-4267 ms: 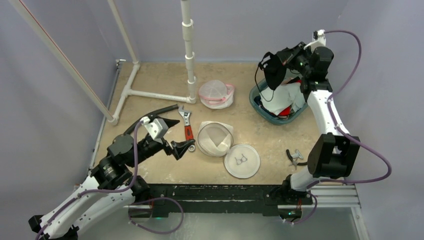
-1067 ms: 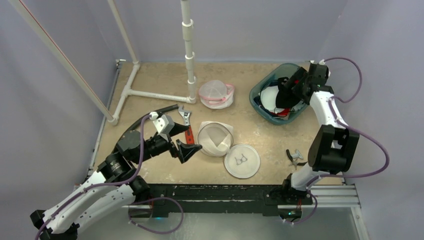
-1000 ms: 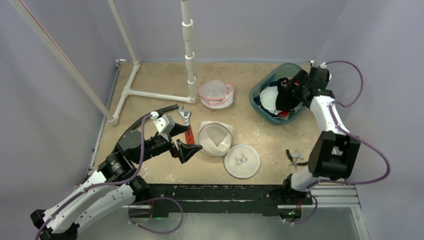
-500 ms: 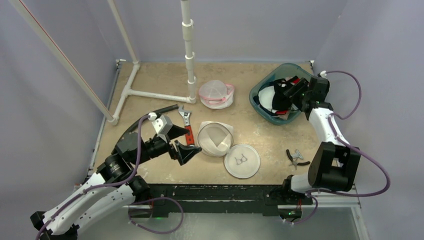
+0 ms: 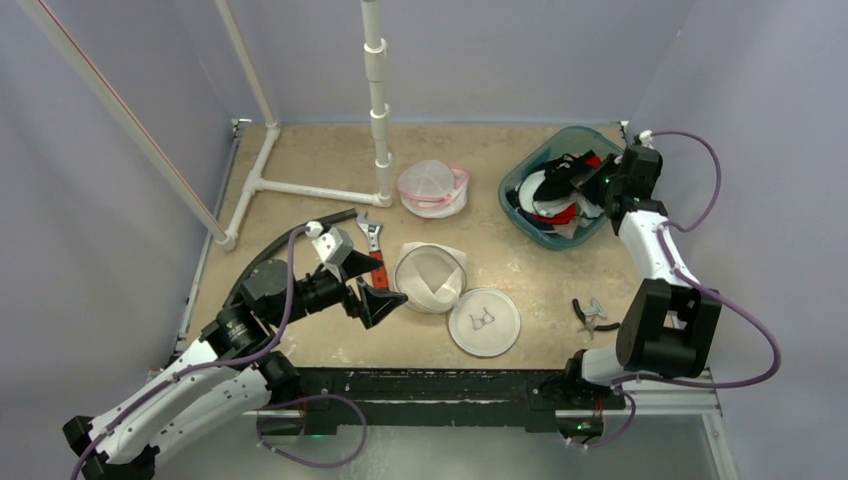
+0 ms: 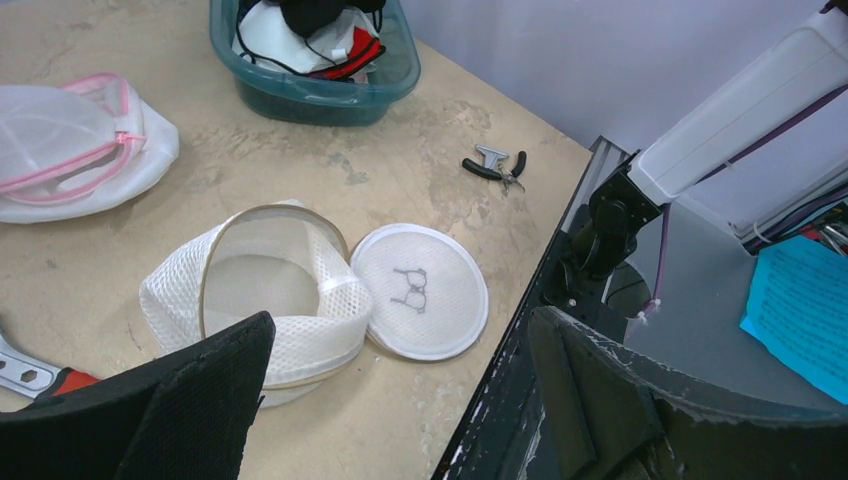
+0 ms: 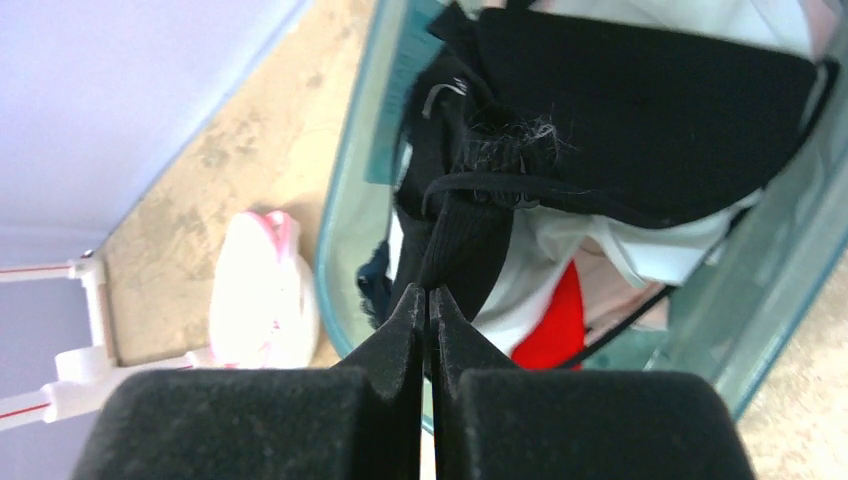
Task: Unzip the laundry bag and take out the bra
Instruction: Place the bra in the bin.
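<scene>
The white mesh laundry bag [image 5: 430,277] [image 6: 260,290] lies unzipped at mid-table, its round lid [image 5: 484,321] [image 6: 420,290] flat beside it. A black bra [image 5: 552,188] [image 7: 640,110] lies on other garments in the teal bin [image 5: 520,222] [image 7: 345,220] at the back right. My right gripper [image 5: 590,188] [image 7: 430,292] hovers over the bin's right side, its jaws shut tip to tip, with the bra's black fabric pinched between the tips. Just left of the bag, my left gripper [image 5: 366,282] [image 6: 400,340] is open and holds nothing.
A pink-trimmed mesh bag [image 5: 433,188] [image 6: 70,150] sits behind the white one. A red-handled wrench [image 5: 373,245] lies by my left gripper. Pliers [image 5: 592,314] [image 6: 495,166] lie near the right arm's base. A white PVC pipe frame [image 5: 300,188] stands at the back left.
My right gripper is shut as before and has come down toward the bin, lowering the black bra into it, still held. The left arm has barely shifted.
</scene>
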You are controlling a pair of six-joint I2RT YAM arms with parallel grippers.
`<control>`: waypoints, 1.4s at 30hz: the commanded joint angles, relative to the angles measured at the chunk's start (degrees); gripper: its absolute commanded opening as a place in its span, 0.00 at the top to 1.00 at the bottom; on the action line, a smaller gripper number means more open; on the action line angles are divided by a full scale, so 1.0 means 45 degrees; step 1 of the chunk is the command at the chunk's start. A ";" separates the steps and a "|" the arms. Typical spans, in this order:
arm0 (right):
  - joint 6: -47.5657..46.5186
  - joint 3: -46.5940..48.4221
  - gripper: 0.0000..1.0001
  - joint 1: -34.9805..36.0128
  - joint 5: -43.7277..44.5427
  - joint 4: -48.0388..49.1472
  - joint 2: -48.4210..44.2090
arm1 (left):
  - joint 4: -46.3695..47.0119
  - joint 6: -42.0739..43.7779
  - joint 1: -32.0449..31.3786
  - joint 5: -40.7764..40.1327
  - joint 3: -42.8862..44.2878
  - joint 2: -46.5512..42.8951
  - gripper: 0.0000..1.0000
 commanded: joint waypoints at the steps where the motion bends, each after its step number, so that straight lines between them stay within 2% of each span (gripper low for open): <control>1: -0.0032 0.1230 1.00 -0.0025 -0.1771 0.1466 0.0109 | 0.0658 -0.0225 -0.0059 0.0128 -0.0079 0.0138 0.04; 6: 0.0548 0.1304 1.00 -0.0025 -0.2618 0.1705 0.0454 | 0.0817 -0.0345 -0.0063 0.0107 -0.0131 0.0256 0.04; 12: 0.0365 -0.0721 0.99 -0.0025 -0.2548 0.1483 0.0212 | 0.1059 -0.0546 -0.0060 0.0287 -0.0216 0.0498 0.04; 13: 0.0336 -0.0965 0.87 -0.0025 -0.2572 0.1389 0.0071 | 0.1043 -0.0548 -0.0074 0.0325 -0.0199 0.0536 0.04; 15: 0.0192 -0.1256 0.52 -0.0025 -0.2281 0.1199 -0.0271 | 0.1030 -0.0548 -0.0065 0.0386 -0.0195 0.0568 0.04; 18: 0.0073 -0.1242 0.29 -0.0025 -0.1978 0.0429 -0.1044 | 0.1039 -0.0589 -0.0059 0.0480 -0.0179 0.0544 0.04; 20: 0.0153 -0.1085 0.21 -0.0025 -0.1731 -0.0267 -0.1586 | 0.1044 -0.0602 -0.0060 0.0511 -0.0199 0.0487 0.04; 24: 0.0222 -0.0911 0.18 -0.0086 -0.0483 -0.1116 -0.2777 | 0.1060 -0.0593 -0.0068 0.0540 -0.0215 0.0420 0.04; 30: 0.1274 -0.1587 0.16 -0.0571 -0.0085 -0.0515 -0.4070 | 0.1080 -0.0617 -0.0070 0.0615 -0.0185 0.0389 0.03; 32: 0.2525 -0.2231 0.16 -0.1084 -0.0676 0.0246 -0.4331 | 0.1067 -0.0623 -0.0070 0.0609 -0.0162 0.0358 0.03; 35: 0.5034 -0.3888 0.16 -0.1622 -0.2149 0.2663 -0.4757 | 0.1085 -0.0661 -0.0061 0.0611 -0.0142 0.0352 0.03; 38: 0.7092 -0.5130 0.15 -0.1683 -0.2391 0.4582 -0.5054 | 0.1043 -0.0673 -0.0059 0.0629 -0.0082 0.0401 0.04; 42: 0.8693 -0.5831 0.15 -0.1681 -0.1940 0.5700 -0.4981 | 0.1050 -0.0687 -0.0067 0.0653 -0.0026 0.0555 0.03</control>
